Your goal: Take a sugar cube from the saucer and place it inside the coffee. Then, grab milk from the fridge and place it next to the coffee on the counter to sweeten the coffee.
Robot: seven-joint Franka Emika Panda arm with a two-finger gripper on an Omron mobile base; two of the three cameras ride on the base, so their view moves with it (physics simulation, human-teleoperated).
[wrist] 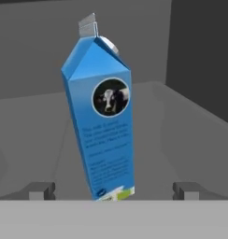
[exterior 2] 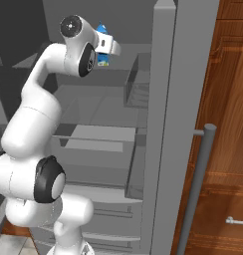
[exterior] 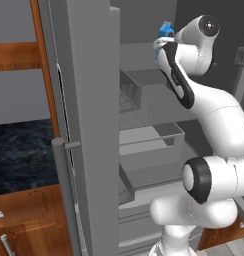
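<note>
The milk is a blue gabled carton with a round cow picture, standing on an upper shelf inside the fridge. My gripper is open, its two fingertips spread wide on either side of the carton's base and apart from it. From the base cameras the milk peeks out behind my wrist, and in the right one the milk sits right at the white hand. The fridge is open. A strip of black marbled counter lies left of it. Sugar cube, saucer and coffee are out of view.
The open grey fridge door with its vertical bar handle stands close on the left; the same door rises at my right in the other base view. Clear drawers sit below the shelf. Wooden cabinets flank the fridge.
</note>
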